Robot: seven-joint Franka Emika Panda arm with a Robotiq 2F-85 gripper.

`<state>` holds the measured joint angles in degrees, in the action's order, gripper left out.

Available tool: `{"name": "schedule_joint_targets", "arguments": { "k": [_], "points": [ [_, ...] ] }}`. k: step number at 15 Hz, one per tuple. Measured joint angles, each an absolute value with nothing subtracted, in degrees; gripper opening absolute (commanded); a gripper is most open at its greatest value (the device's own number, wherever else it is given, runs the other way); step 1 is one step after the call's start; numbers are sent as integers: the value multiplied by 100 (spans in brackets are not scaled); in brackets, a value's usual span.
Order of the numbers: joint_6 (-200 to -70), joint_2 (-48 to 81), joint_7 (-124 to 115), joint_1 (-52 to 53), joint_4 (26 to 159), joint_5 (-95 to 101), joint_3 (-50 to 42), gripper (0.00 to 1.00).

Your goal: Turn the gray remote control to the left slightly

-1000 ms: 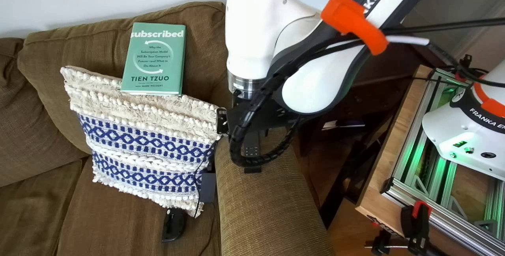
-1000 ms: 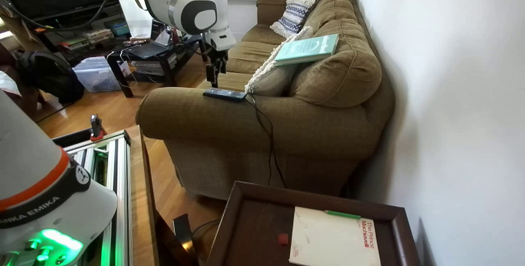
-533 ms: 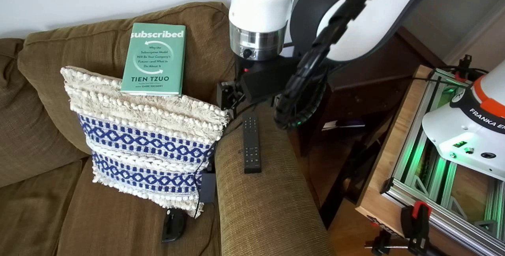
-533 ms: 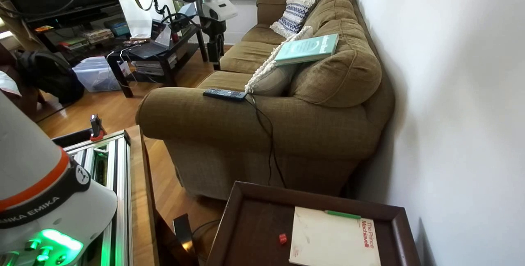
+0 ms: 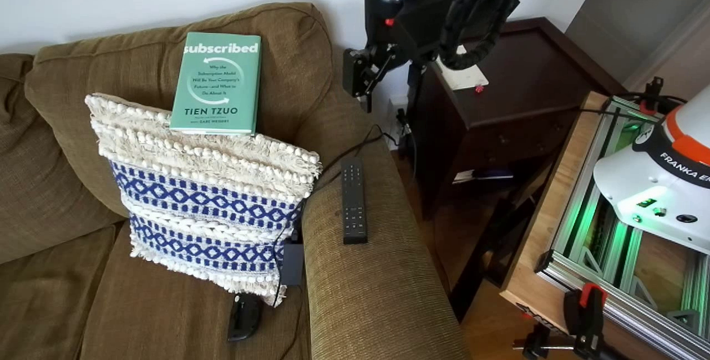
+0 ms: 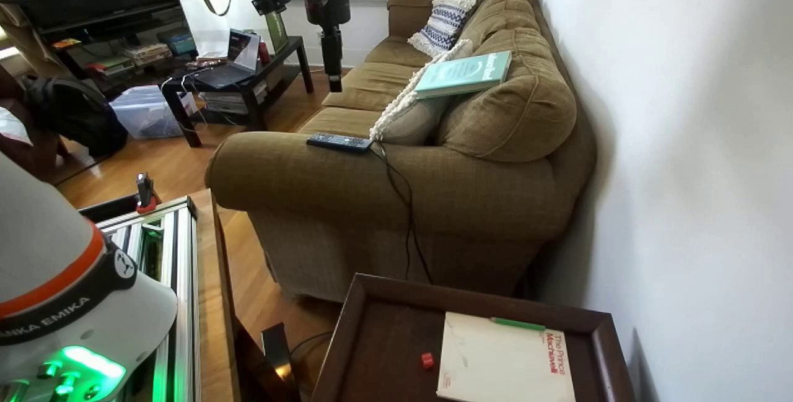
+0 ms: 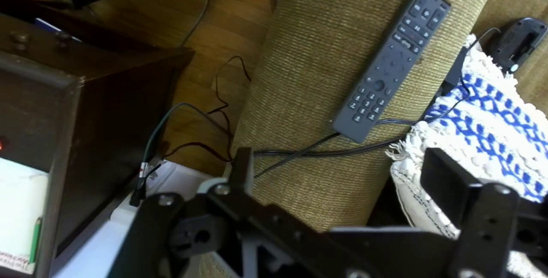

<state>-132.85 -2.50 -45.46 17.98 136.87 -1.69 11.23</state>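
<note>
- My gripper (image 7: 338, 162) stands with jaws wide apart, holding nothing; over the last second it has risen well away from the armrest (image 7: 317, 55).
- The remote (image 7: 391, 64) lies face up on the armrest, roughly along it, and shows whole in both exterior views; a second ago I was half covering it in an exterior view.
- Its place and angle have not altered through that lift, so nothing was turned by it. I read this as backing off, either with the nudge done or to line up afresh.
- Cords (image 7: 305, 153) meet its number-key end; they overlap there, so I can't be sure whether one runs under. If it does, it could drag during a turn.
- Farther off, the pillow (image 5: 205, 199) and book (image 5: 218, 80) have not shifted, and I judge neither stands in the way of a slight turn left.
</note>
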Motion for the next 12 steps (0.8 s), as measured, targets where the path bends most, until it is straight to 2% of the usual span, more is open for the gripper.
{"name": "schedule_joint_targets", "arguments": {
  "k": [5,12],
  "points": [
    [-12685,-901,-3639,1582,13850,-19,1151,100],
    [-12633,-1413,-2777,1509,14084,-3,1198,100]
  ]
}}
